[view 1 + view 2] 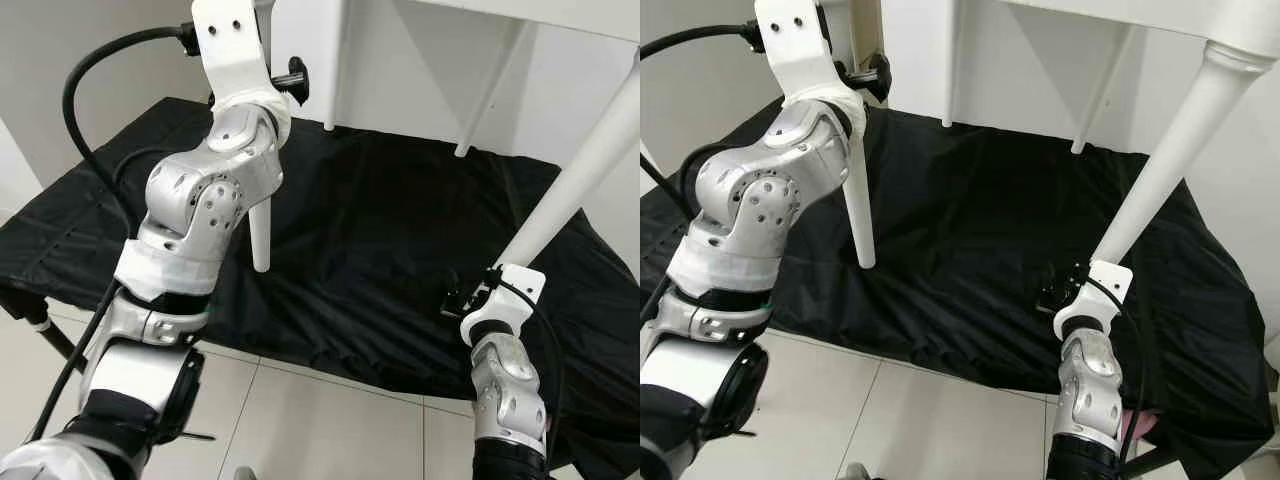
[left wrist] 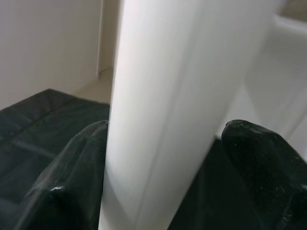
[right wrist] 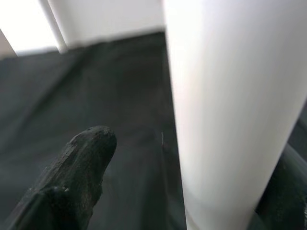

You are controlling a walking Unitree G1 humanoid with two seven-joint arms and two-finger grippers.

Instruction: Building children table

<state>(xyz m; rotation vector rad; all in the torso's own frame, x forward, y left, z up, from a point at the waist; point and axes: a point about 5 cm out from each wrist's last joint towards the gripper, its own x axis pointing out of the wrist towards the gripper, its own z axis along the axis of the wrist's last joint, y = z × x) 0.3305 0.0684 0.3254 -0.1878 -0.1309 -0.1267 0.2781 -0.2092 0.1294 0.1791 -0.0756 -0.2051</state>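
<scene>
Black cloth (image 1: 380, 250) spread over a low platform on pale tiled floor (image 1: 330, 420), white wall behind. White table (image 1: 1060, 40) standing on it. Left claw (image 2: 158, 158) raised, open around near leg (image 1: 260, 235); right claw (image 3: 192, 158) low, straddling right leg (image 1: 1170, 150), grip unclear.

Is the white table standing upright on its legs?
Upright: the white table stands on the black cloth, its legs pointing down.
</scene>
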